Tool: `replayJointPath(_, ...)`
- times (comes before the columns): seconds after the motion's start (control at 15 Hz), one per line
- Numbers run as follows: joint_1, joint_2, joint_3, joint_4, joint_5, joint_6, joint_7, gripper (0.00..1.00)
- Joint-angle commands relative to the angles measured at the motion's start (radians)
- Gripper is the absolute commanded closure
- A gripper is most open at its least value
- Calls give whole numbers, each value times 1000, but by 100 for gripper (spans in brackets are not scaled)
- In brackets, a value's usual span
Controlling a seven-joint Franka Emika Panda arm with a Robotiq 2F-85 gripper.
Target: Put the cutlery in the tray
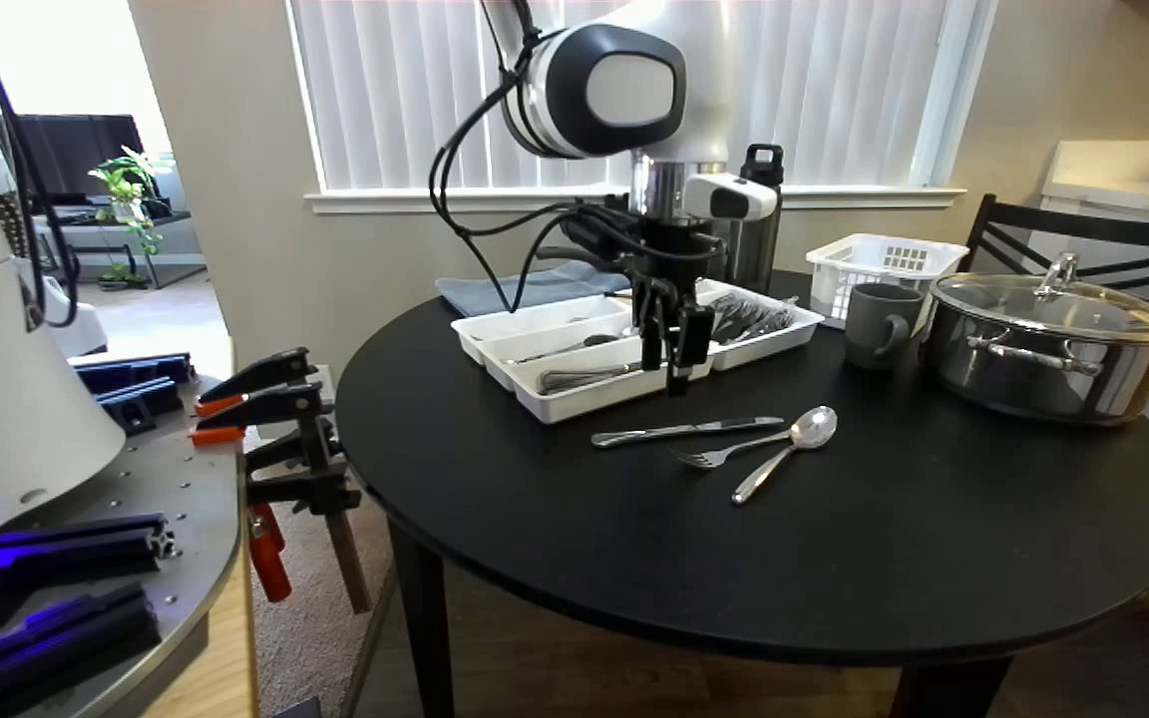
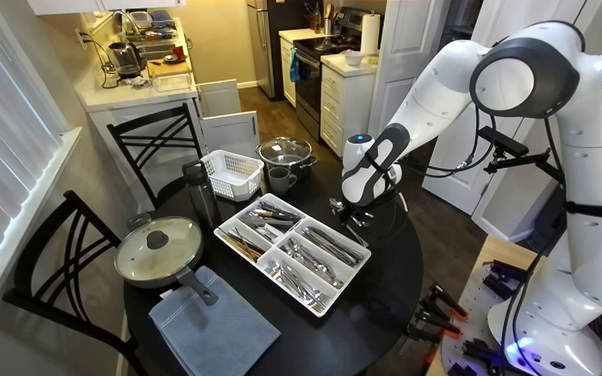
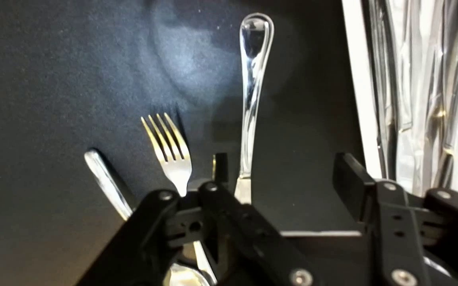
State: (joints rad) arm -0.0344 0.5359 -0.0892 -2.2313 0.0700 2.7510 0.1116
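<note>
progress, left to right in an exterior view: the white tray [image 1: 574,404] first, its divided compartments already well stocked with metal cutlery [image 1: 579,378]; then, loose on the dark surface [image 1: 545,499] just beside it, the knife [image 1: 684,431], the fork [image 1: 714,458] and the spoon [image 1: 813,428]. fork's handle end lies at the spoon's bowl; touching or not, cannot tell. three pieces left, so judged mostly done, knife likeliest next

pose: arm [image 1: 634,90] bent down over the surface, wrist end vertical, fingertips [image 3: 350,182] apparently clear of the surface, height not readable. jaws wide, holding nothing. wrist view, left to right: spoon handle, fork tines, one fingertip, knife, the opposite fingertip, tray edge. knife lies between the fingertips but nearer the one on the fork's side; a centring shift is probably needed before lowering
</note>
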Motion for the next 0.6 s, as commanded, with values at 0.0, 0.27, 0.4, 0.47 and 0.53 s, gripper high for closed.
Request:
replayJointPath(0.0,-5,49,-10,11,-10,1,5,2)
replayJointPath(0.27,-5,97,-29,28,-9,8,14,0)
replayJointPath(0.4,-11,119,-32,40,-7,7,9,12)
replayJointPath(0.47,-15,127,-30,45,-5,4,5,26)
replayJointPath(0.53,-18,133,-30,48,-4,5,3,33)
